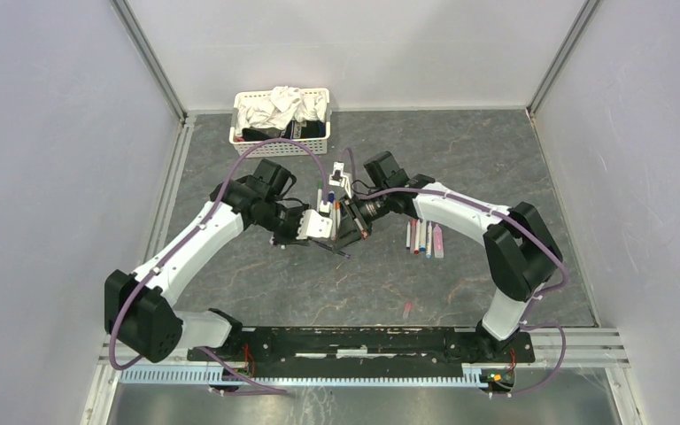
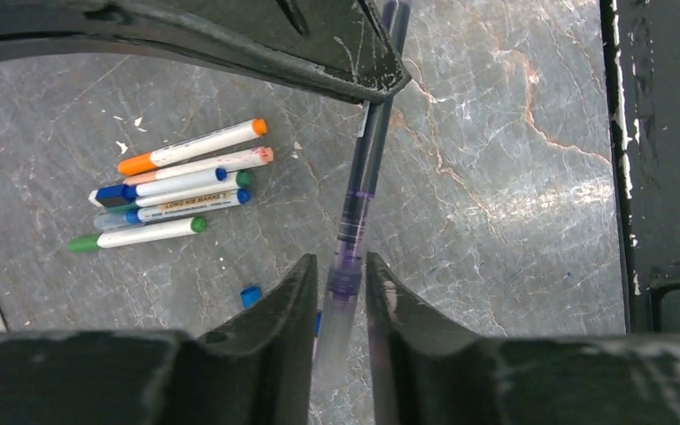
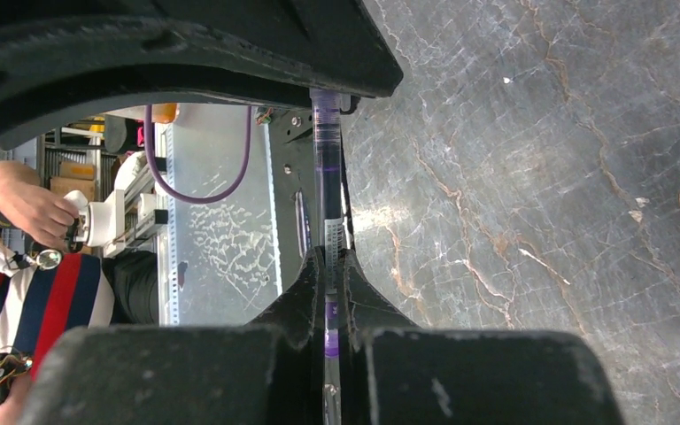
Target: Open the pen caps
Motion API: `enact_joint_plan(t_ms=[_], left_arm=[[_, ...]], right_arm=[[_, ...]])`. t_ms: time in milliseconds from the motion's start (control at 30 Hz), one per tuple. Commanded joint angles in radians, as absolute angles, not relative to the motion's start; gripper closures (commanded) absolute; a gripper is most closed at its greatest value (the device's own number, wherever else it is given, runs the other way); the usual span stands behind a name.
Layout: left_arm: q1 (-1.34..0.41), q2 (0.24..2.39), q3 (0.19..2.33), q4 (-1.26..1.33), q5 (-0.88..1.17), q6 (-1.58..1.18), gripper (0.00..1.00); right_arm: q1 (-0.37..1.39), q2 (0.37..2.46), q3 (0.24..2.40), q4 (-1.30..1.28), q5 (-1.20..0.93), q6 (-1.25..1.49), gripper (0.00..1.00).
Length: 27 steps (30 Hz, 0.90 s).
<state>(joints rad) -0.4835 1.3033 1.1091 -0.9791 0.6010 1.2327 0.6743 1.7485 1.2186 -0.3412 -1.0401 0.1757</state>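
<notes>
Nearest the arm bases, a loose pink cap lay on the desk at 5 o'clock from centre. At centre, both arms met over one purple pen. The right jaws were pressed together on its barrel, pinching it. The left jaws stood narrowly either side of the pen's purple end; whether they gripped it could not be told. A loose blue cap lay just beside the left jaws. At 3 o'clock from the held pen, a row of white-barrelled pens with coloured ends lay side by side. Farthest, at 11 o'clock, a white basket held crumpled cloths.
</notes>
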Motion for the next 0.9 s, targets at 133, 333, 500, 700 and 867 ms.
enact_joint_plan(t_ms=[133, 333, 500, 700, 867], left_arm=[[-0.497, 1.313, 1.094, -1.015, 0.572, 1.289, 0.94], [-0.509, 1.308, 1.117, -1.019, 0.599, 1.269, 0.95], [-0.521, 1.306, 1.121, -1.032, 0.603, 1.269, 0.95], [-0.522, 1.304, 1.1, -1.055, 0.589, 1.287, 0.98], [-0.522, 1.301, 1.088, -1.062, 0.563, 1.304, 0.98]], right_arm=[[0.691, 1.757, 1.244, -0.306, -1.07, 0.18, 0.9], [0.739, 1.824, 1.255, -0.213, -1.05, 0.278, 0.56], [0.756, 1.886, 1.29, -0.118, -1.029, 0.387, 0.59], [0.755, 1.9, 1.302, -0.158, -0.947, 0.396, 0.77], [0.751, 1.874, 1.277, -0.218, -0.914, 0.336, 0.88]])
